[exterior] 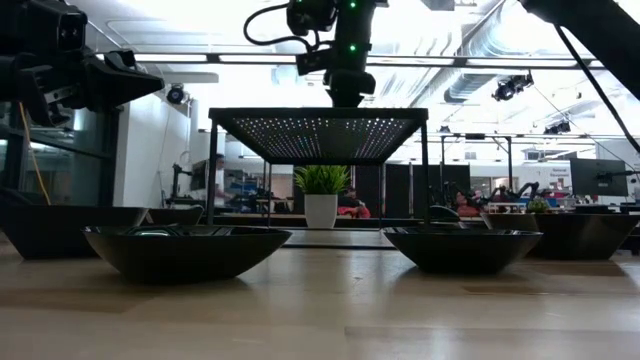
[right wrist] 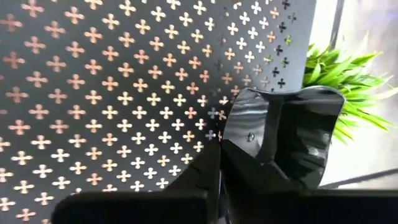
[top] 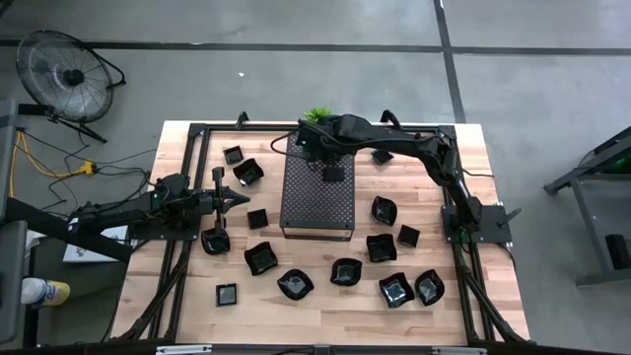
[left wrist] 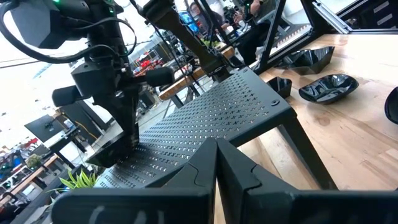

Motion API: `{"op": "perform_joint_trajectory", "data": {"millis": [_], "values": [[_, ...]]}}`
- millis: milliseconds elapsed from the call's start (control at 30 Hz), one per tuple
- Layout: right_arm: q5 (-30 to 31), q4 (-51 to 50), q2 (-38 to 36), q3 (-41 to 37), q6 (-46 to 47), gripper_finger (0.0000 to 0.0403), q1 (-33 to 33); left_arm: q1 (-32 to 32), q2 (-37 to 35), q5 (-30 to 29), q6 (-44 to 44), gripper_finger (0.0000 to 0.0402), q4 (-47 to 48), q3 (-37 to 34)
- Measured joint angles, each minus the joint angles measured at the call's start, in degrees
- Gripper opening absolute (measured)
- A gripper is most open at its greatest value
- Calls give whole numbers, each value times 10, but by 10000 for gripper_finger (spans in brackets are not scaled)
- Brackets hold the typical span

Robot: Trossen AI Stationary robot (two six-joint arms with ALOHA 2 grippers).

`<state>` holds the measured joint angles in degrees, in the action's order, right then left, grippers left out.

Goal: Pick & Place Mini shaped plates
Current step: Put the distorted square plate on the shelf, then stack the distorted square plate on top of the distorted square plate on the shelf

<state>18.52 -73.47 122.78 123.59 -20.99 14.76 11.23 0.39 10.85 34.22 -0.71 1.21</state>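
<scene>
Right gripper (right wrist: 245, 168) holds a plate (right wrist: 292, 137) just above the tray (top: 317, 197).
Tray lies straight below it; left gripper (top: 240, 196), fingers closed and empty, waits beside the tray.

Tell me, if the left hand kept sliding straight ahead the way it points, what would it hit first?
Probably the large dark perforated rectangular tray on legs: the left hand, fingers together, points across the table at its side. Its wrist view shows the tray's near corner straight ahead, though height is hard to judge.
</scene>
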Motion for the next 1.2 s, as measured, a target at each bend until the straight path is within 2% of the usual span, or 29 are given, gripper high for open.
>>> {"op": "perform_joint_trajectory", "data": {"millis": [267, 467, 833, 1200], "values": [[5, 0, 0, 0, 1, 86, 0, 0, 0, 0, 0, 1, 0, 0], [8, -1, -14, 0, 1, 122, -1, 0, 0, 0, 0, 1, 0, 0], [4, -46, -75, 1, 34, 129, -11, 0, 0, 0, 0, 1, -2, 0], [0, -162, -167, 1, 137, 129, -25, 0, 0, 0, 0, 1, -3, 0]]}}
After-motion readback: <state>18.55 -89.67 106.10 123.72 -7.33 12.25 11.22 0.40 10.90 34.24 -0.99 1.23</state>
